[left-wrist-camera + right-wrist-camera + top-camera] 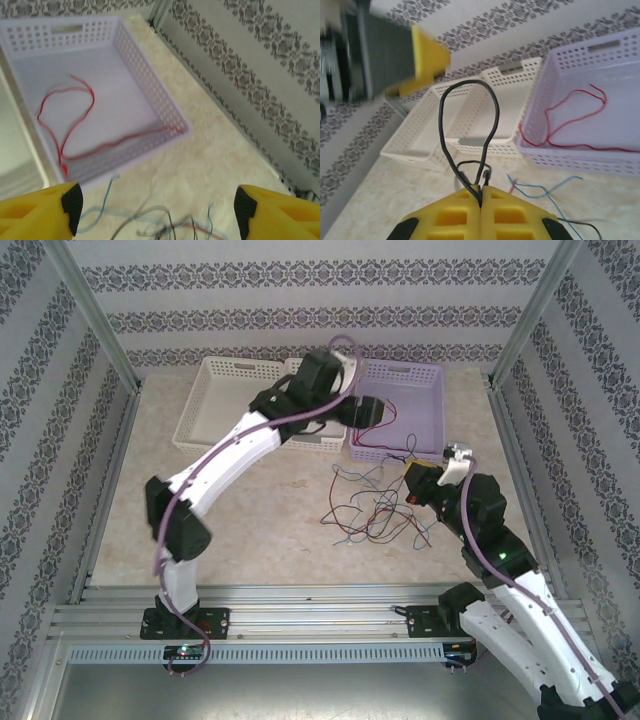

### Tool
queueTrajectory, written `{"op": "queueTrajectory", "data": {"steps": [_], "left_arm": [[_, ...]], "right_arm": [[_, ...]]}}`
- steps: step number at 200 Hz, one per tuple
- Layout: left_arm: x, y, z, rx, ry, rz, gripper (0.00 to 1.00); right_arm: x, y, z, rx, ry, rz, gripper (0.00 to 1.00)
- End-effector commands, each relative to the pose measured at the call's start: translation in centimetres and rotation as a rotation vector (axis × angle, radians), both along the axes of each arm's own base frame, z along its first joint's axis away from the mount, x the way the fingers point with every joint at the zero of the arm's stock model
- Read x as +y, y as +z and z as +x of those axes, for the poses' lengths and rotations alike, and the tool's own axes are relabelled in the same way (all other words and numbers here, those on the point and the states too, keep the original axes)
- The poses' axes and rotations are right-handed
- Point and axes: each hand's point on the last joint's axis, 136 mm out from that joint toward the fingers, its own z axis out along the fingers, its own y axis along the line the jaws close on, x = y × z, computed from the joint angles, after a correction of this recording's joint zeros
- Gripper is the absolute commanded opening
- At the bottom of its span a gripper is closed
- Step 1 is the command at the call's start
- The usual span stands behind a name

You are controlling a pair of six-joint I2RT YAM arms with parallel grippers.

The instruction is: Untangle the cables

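Observation:
A loose tangle of thin cables [375,510] in red, blue and black lies on the table in front of the lilac basket [440,415]. One red cable [114,143] lies alone inside that basket. My left gripper [375,412] hovers at the basket's left edge. In the left wrist view it [157,205] is open with nothing between the fingers, and the tangle [165,225] is below it. My right gripper [413,477] is at the tangle's right side. It [480,197] is shut on a black cable [440,120] that loops up from the fingertips.
Two white baskets [215,400] stand side by side left of the lilac one at the back. Patterned walls and metal posts close in the table. A blue cable [545,190] trails on the table left of my right gripper.

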Motion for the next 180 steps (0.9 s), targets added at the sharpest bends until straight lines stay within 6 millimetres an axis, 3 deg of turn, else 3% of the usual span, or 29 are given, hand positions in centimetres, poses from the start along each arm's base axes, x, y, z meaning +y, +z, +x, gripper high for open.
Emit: {"op": "queueTrajectory", "data": {"steps": [1,39,83,120,156,180], "left_arm": [[1.2,-1.8,-1.8,-0.005,0.019,-0.048,0.81],[3.5,-3.1,-8.3,0.010,-0.018,-0.187,0.81],[4.2,-7.2,-13.9,0.042,-0.059,-0.218,0.81],[3.3,-10.3,-16.0,0.071,-0.092,-0.233,0.81],[3.1,-11.2,-16.7,0.062,-0.098,-0.276,0.81],[3.5,-10.9,-16.9,0.042,-0.093,-0.293,0.81]], "right_arm": [[1.2,3.0,0.0,-0.023,0.067,0.035,0.00],[2.5,4.5,0.4,-0.009,0.122,0.083,0.00],[3.8,7.5,0.6,-0.022,0.185,0.122,0.00],[6.0,12.7,0.3,-0.041,0.314,0.151,0.00],[8.0,17.7,0.1,-0.043,0.435,0.201,0.00],[9.5,19.9,-0.1,-0.032,0.530,0.250,0.00]]}}
